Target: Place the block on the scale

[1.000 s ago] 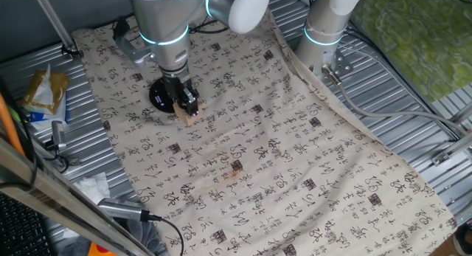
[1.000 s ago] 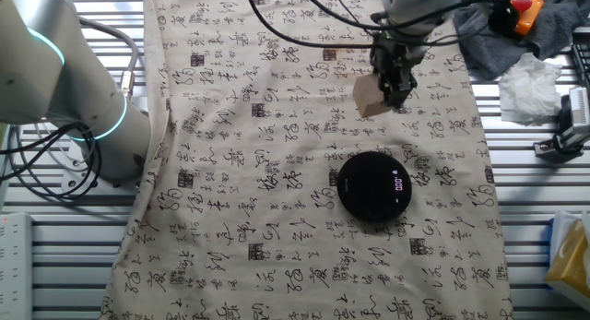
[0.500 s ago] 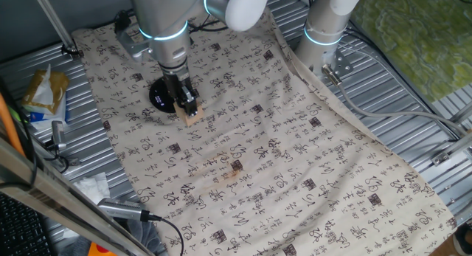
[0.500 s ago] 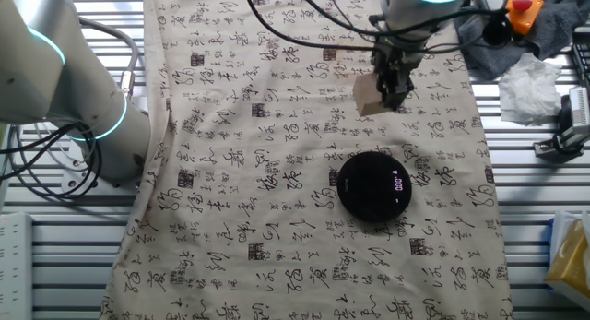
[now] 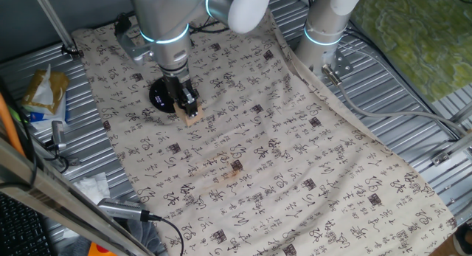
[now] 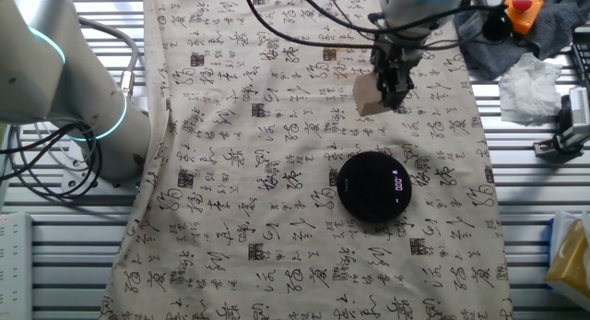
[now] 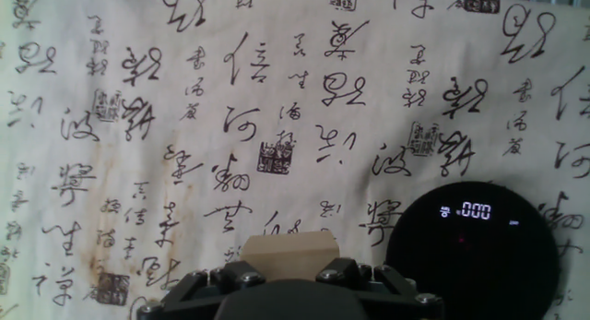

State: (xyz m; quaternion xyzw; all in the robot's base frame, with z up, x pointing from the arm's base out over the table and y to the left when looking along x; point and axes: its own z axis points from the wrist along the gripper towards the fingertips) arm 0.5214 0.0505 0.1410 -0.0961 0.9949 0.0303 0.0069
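Note:
My gripper point(image 5: 189, 110) is shut on the block point(image 5: 193, 116), a small tan wooden cube, and holds it above the printed cloth. In the other fixed view the block point(image 6: 370, 95) sits at the fingers' tips, straight up the picture from the scale point(image 6: 373, 184), a flat round black disc with a lit display. In one fixed view the scale point(image 5: 159, 94) lies just behind-left of the gripper, partly hidden by it. In the hand view the block point(image 7: 288, 253) shows at the bottom centre between the fingers, and the scale point(image 7: 470, 251) lies at lower right reading 000.
A cloth with black characters point(image 5: 258, 153) covers the table. A second arm's base point(image 5: 324, 35) stands at the back. A tissue pack point(image 5: 44, 94) and cables lie on the left rail. A grey cloth, orange object point(image 6: 521, 6) and tissue point(image 6: 530, 85) lie at one edge.
Almost none: the gripper with the block shifted very slightly; the scale has not moved.

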